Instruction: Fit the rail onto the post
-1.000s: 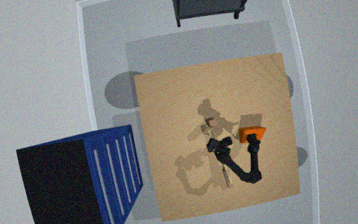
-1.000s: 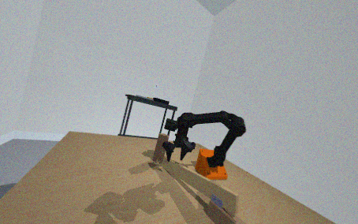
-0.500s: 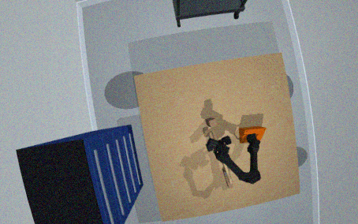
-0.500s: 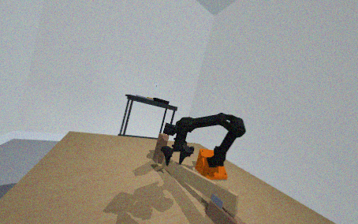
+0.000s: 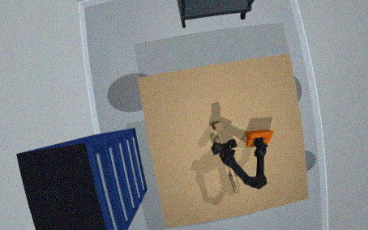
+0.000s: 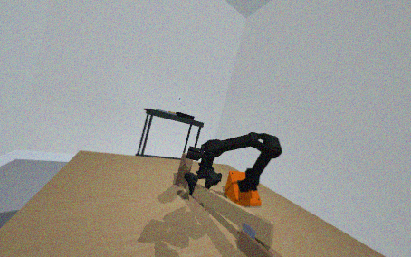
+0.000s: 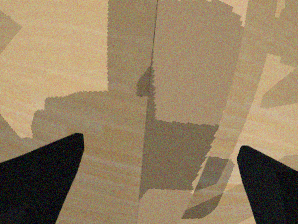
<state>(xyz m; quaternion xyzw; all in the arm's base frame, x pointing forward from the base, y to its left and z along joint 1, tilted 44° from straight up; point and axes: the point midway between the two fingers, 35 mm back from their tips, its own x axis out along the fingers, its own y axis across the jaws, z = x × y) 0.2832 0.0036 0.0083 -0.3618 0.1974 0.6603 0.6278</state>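
My gripper (image 5: 223,146) (image 6: 200,189) (image 7: 164,149) is wide open and points down over the near part of the rail. The long wooden rail (image 6: 235,214) runs in the exterior view from beside the fingers toward the lower right. Its far end is at the blue-grey bracket (image 6: 249,230) on the footboard block (image 6: 254,246). One finger shows on each side of the rail's line, with nothing gripped. The wooden post (image 6: 183,169) (image 5: 215,125) stands upright just beyond the gripper. The fingers hide the rail's near end; pegs and holes cannot be made out. In the wrist view, shadows blur the rail's outline between the fingers.
The orange arm base (image 5: 259,138) (image 6: 243,190) stands right of the rail. The table top (image 5: 178,101) (image 6: 90,190) carries broad arm shadows. A blue container (image 5: 117,178) stands beyond the table's left edge, and a dark side table (image 5: 215,9) (image 6: 174,116) stands behind.
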